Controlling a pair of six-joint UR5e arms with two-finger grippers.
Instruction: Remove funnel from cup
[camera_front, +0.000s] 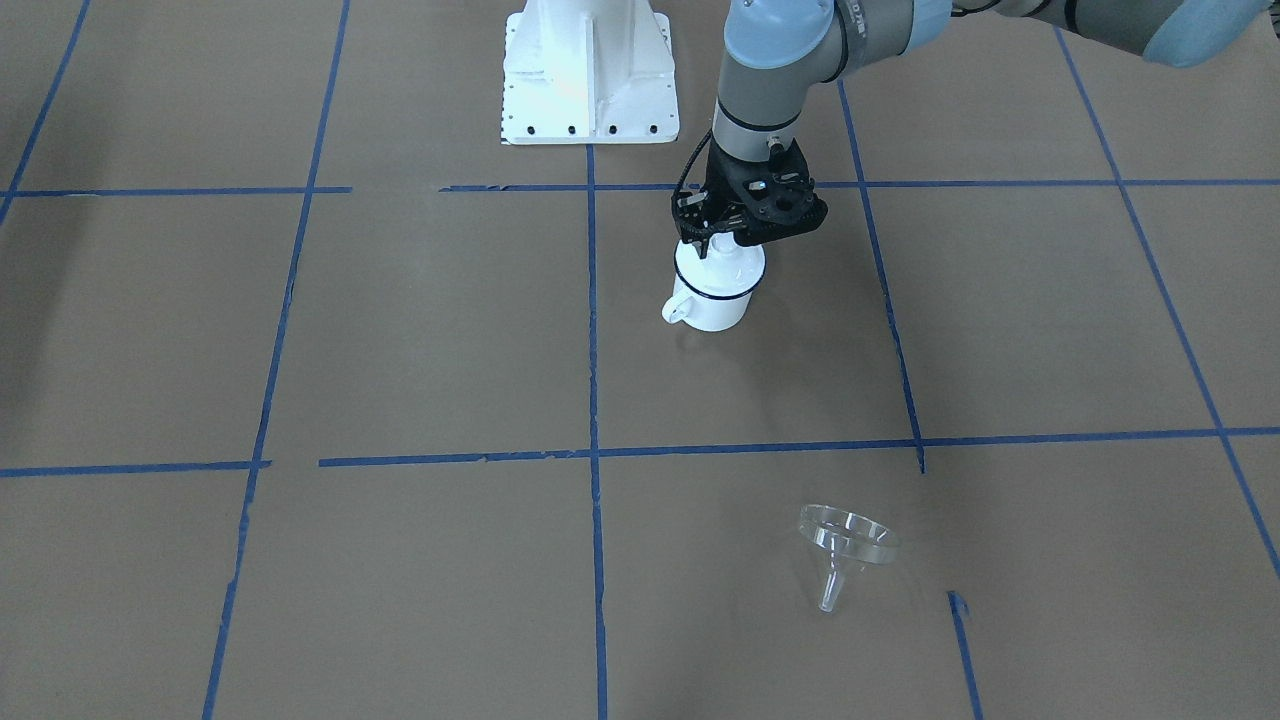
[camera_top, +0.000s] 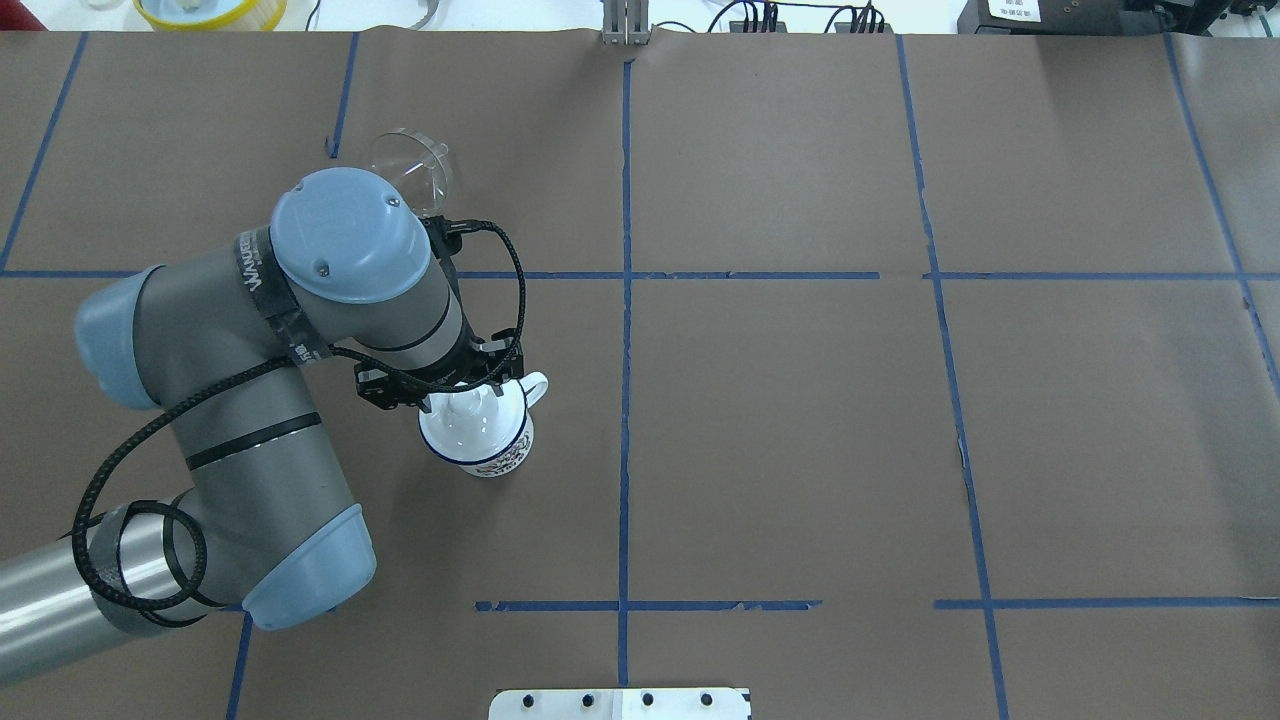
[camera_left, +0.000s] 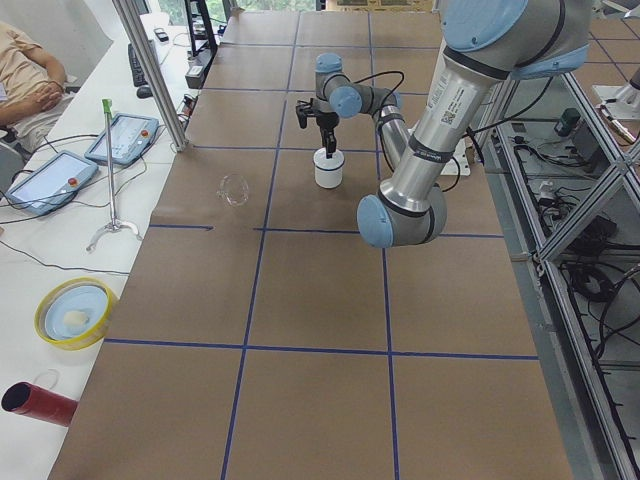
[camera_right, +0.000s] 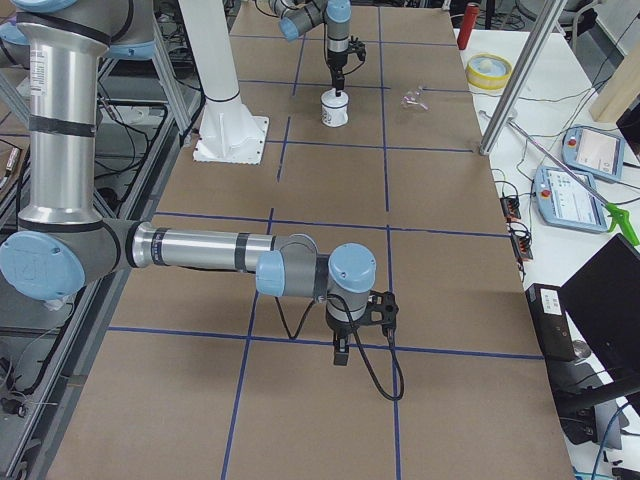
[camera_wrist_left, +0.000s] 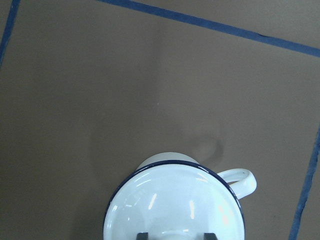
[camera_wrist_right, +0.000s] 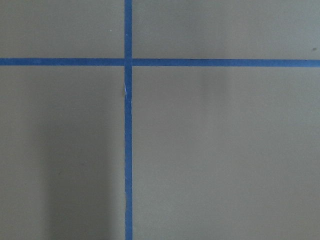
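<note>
The clear funnel (camera_front: 845, 545) lies on its side on the brown table, far from the cup and near the operators' side; it also shows in the overhead view (camera_top: 410, 170). The cup (camera_front: 712, 300), a white mug with a dark blue rim and a loop handle (camera_wrist_left: 245, 180), stands upright with a round white lid (camera_top: 465, 428) on it. My left gripper (camera_front: 708, 243) is straight above the cup, its fingers (camera_wrist_left: 210, 236) standing a little apart on either side of the lid's knob. My right gripper (camera_right: 338, 355) hangs low over bare table far from both; I cannot tell its state.
The white robot base (camera_front: 590, 75) stands behind the cup. Blue tape lines (camera_front: 592, 330) divide the brown table into squares. A yellow bowl (camera_left: 72, 312) and a red cylinder (camera_left: 35, 402) lie on the white side bench, beyond the table's edge.
</note>
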